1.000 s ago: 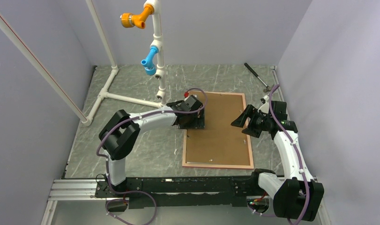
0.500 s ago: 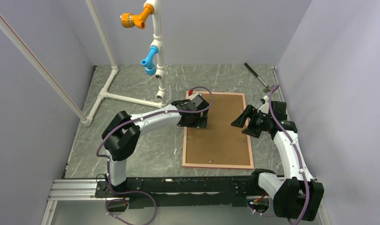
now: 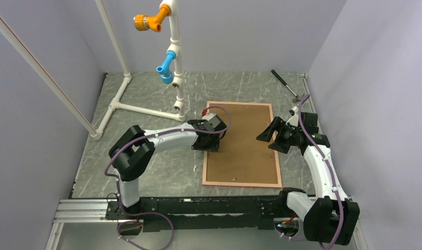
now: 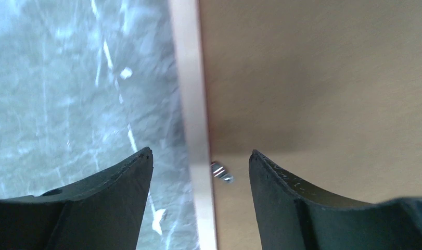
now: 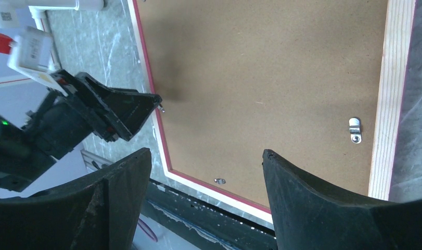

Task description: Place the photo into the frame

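The frame (image 3: 242, 184) lies face down on the table, pale wood back up, with the brown hardboard backing panel (image 3: 247, 146) set in it. The photo is out of view. My left gripper (image 3: 211, 145) is open and low over the frame's left rail. In the left wrist view its fingers (image 4: 281, 187) straddle that rail (image 4: 190, 104), next to a small metal clip (image 4: 220, 172). My right gripper (image 3: 267, 139) is open and empty, held above the panel's right side. The right wrist view shows the panel (image 5: 260, 78), the right rail (image 5: 393, 78) and a clip (image 5: 356, 129).
A white pipe stand (image 3: 173, 57) with orange and blue fittings rises at the back left of the frame. A black tool (image 3: 284, 83) lies at the back right. Walls close in on both sides. The arms' base rail (image 3: 198, 205) runs along the near edge.
My left gripper has moved off the panel's upper left, back toward me and leftward, onto the frame's left rail. The right arm has not moved.
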{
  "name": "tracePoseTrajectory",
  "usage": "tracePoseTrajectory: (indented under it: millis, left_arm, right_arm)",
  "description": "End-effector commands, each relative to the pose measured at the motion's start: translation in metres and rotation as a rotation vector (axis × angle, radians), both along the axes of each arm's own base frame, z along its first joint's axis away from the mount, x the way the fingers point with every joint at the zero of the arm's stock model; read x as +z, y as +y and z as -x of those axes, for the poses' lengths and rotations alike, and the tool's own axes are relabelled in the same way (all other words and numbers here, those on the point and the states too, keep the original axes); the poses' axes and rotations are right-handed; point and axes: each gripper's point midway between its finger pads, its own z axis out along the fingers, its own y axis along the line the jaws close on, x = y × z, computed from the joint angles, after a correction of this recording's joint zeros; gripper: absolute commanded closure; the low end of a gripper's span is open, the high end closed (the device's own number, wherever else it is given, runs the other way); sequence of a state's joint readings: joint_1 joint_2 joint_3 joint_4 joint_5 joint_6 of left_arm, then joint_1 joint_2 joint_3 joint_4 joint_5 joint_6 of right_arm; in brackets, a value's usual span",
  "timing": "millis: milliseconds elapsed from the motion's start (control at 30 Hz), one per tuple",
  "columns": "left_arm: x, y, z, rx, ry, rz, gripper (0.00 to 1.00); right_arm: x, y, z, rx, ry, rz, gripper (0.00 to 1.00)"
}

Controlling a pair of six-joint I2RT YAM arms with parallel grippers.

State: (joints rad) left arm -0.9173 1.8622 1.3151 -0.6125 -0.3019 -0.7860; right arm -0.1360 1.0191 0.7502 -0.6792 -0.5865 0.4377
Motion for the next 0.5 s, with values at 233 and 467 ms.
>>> tracePoseTrajectory:
  millis: [233,467]
  left_arm:
    - [-0.012,0.014,0.038,0.031,0.051,0.076,0.42]
    - [-0.018,0.017,0.046,0.03,0.069,0.062,0.66]
  right_arm:
    - [0.007,0.003,-0.005,0.003,-0.038,-0.025,0.2]
    - [0.007,0.004,-0.003,0.004,-0.039,-0.031,0.2]
